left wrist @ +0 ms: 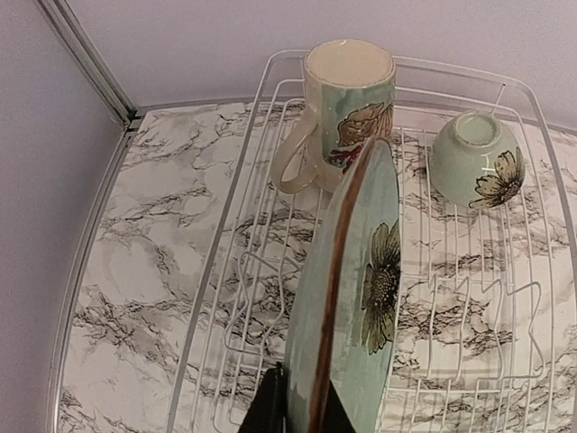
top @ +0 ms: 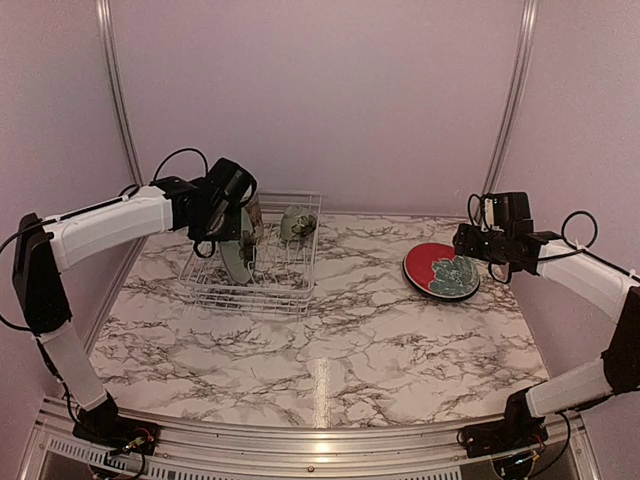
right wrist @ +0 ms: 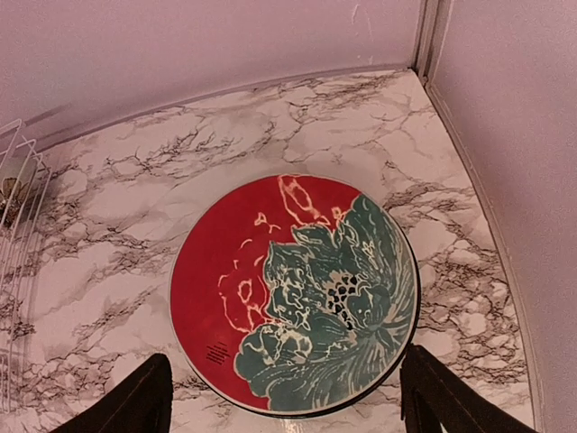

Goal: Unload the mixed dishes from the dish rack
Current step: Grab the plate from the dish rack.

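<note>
The white wire dish rack [top: 250, 292] stands at the back left. In it, a pale green plate with a floral mark [left wrist: 361, 298] stands on edge. My left gripper [left wrist: 302, 404] is shut on that plate's rim from above; it also shows in the top view [top: 232, 225]. A cream floral mug [left wrist: 347, 99] and a small pale green bowl [left wrist: 473, 161], upside down, sit at the rack's far end. A red plate with a teal flower [right wrist: 293, 293] lies flat on the table. My right gripper [right wrist: 288, 401] is open well above it. No cream striped-rim plate shows.
The rack's left rim [left wrist: 209, 289] runs close to the left wall rail [left wrist: 86, 63]. The red plate [top: 441, 270] lies near the right back corner, close to the right wall. A corner of the rack [right wrist: 18, 180] shows at the left of the right wrist view.
</note>
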Motion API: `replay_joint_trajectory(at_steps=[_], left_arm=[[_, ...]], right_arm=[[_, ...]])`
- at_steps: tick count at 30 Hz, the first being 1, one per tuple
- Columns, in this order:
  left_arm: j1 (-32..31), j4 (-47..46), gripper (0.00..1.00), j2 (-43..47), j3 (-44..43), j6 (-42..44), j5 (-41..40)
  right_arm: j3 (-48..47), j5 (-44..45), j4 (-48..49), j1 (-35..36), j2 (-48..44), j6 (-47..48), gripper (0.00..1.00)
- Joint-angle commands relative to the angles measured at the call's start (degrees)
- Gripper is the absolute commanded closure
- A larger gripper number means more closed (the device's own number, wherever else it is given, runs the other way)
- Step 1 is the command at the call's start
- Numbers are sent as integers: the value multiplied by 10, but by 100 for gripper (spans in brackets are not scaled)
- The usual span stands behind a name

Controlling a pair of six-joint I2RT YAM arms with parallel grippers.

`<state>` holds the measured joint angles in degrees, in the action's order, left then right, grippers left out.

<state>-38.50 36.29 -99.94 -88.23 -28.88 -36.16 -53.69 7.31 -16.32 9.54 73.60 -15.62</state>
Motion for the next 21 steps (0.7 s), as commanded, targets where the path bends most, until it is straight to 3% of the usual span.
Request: replay_joint_trajectory(at_steps=[1, 6, 14, 15, 16, 21], left_arm=[[-3, -31, 100, 80, -15, 4, -43], [-3, -54, 100, 141, 10, 0, -19], [5, -211, 100, 238, 118, -13, 152], [7, -229, 100, 242, 130, -18, 171], [9, -246, 100, 246, 142, -24, 189], [14, -352, 100, 248, 198, -73, 285]], right_arm=[[-6, -17, 2, 4, -7, -2, 16], [-3, -63, 14, 4, -12, 4, 16], [14, -159, 55, 4, -26, -4, 13], [15, -168, 59, 4, -26, -9, 4], [18, -176, 64, 4, -26, -17, 2], [43, -233, 104, 12, -28, -54, 2]])
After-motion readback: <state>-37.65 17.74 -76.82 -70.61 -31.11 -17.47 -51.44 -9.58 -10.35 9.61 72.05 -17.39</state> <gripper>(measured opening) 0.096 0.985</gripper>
